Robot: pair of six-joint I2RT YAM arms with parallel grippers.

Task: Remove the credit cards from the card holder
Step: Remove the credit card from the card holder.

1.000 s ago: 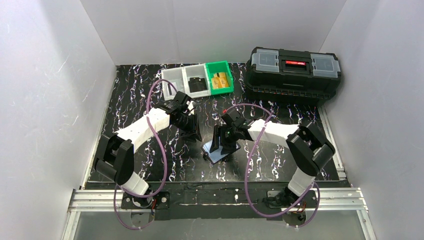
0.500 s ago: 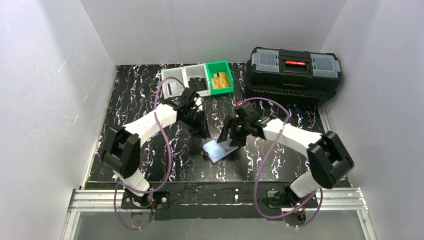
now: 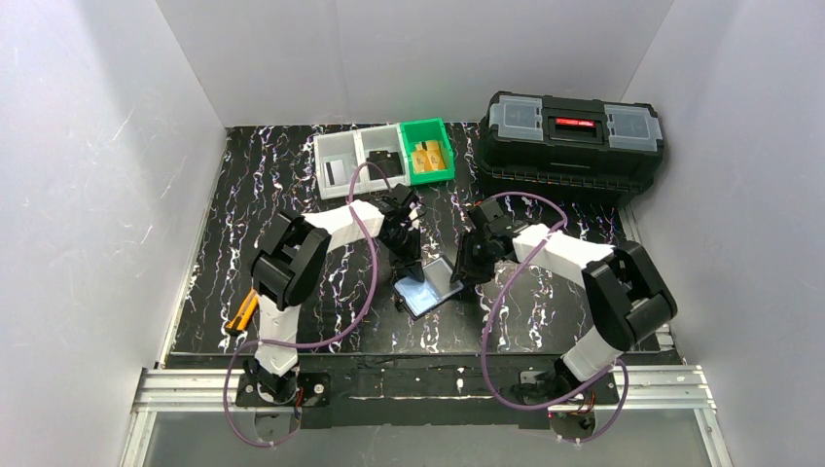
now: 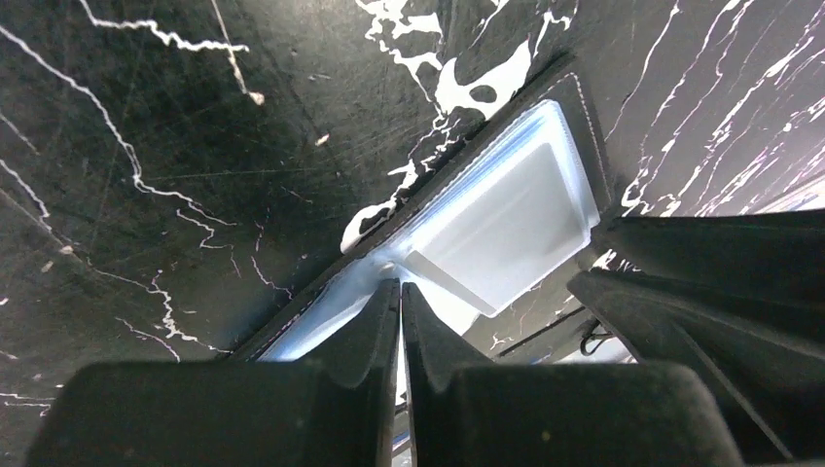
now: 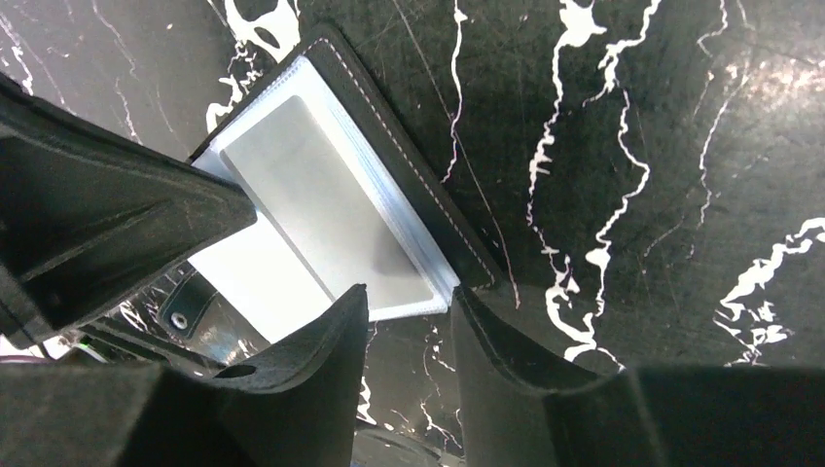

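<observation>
The card holder (image 3: pixel 429 288) lies open on the black marbled table, its pale blue-grey pockets (image 4: pixel 506 219) facing up. A whitish credit card (image 5: pixel 321 209) shows inside the top pocket. My left gripper (image 4: pixel 401 288) is shut, its tips pressed on the pockets near the fold; whether a leaf is pinched between them is hidden. My right gripper (image 5: pixel 410 295) is open, its fingers straddling the near corner of the pocket stack (image 5: pixel 428 292). In the top view the left gripper (image 3: pixel 409 259) stands at the holder's far-left edge and the right gripper (image 3: pixel 466 271) at its right edge.
Three small bins (image 3: pixel 340 148) stand at the back, holding a striped white card (image 3: pixel 334 172), a black card (image 3: pixel 386 165) and gold-orange cards (image 3: pixel 428 156). A big black toolbox (image 3: pixel 574 146) sits back right. An orange tool (image 3: pixel 241 311) lies near the left arm's base.
My left gripper swung right onto the card holder and shut. My right gripper slid to the holder's right edge and narrowed its jaws. The holder shifted slightly.
</observation>
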